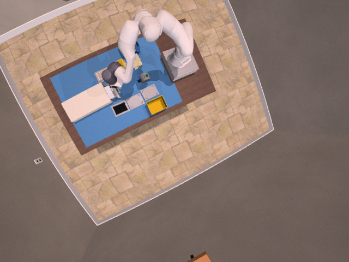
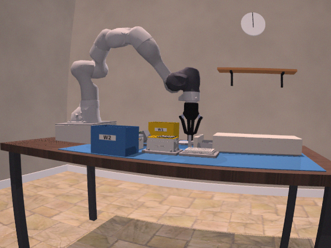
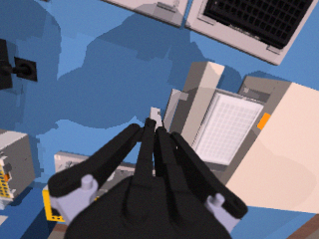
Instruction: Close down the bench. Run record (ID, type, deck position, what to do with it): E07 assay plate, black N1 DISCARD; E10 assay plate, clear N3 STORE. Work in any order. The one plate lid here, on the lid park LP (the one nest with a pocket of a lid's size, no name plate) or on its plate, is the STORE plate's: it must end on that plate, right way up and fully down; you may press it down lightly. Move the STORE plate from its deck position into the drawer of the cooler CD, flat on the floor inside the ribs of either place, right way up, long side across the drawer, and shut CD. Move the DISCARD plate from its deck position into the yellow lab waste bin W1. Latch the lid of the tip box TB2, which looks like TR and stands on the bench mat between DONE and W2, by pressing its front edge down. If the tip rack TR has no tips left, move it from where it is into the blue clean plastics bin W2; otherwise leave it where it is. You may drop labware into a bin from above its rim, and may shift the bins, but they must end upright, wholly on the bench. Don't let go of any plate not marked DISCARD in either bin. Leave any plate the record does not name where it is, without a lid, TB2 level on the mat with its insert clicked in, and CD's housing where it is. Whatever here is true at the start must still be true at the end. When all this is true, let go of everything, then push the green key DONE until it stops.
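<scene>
1. Even, soft lighting is seen in all three views; no glare or blown-out highlights are found.
2. Light from above is indicated by the arm's shadow cast onto the blue mat (image 1: 92,124) in the top view.
3. Layered, soft-edged shadows are spread across the mat in the wrist view, so more than one light source is suggested.
4. A dim patch of shadow is thrown on the floor tiles (image 2: 149,232) under the worktop (image 2: 165,170).
5. Strong bending of straight lines is visible at the top view's edges.
6. Coarse, slightly blocky detail is shown throughout; small labels are barely legible.
</scene>
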Controlling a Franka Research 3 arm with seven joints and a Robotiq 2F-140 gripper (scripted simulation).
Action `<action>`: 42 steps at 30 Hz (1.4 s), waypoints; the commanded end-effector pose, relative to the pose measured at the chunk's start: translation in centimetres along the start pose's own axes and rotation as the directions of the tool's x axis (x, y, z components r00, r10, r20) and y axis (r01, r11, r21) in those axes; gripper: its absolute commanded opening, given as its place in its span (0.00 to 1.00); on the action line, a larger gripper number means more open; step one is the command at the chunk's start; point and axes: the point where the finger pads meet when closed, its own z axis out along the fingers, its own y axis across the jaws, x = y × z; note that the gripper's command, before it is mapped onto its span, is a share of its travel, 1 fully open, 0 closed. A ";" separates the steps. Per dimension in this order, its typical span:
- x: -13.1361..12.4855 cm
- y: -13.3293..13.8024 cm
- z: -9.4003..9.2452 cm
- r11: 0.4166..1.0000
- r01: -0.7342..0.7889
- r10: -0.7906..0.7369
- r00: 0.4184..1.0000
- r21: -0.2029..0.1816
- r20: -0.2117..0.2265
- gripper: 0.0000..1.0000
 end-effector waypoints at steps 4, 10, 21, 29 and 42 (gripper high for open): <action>0.2 0.9 -0.1 1.000 0.009 -0.009 1.000 0.001 -0.001 0.00; 0.2 1.4 -0.1 1.000 0.009 -0.009 1.000 0.001 -0.001 0.00; 0.2 2.3 -0.1 1.000 0.009 -0.009 1.000 0.001 -0.001 0.00; 0.2 3.1 -0.1 1.000 0.009 -0.009 1.000 0.001 -0.001 0.00; 0.2 4.9 -0.1 1.000 0.009 -0.009 1.000 0.001 -0.001 0.00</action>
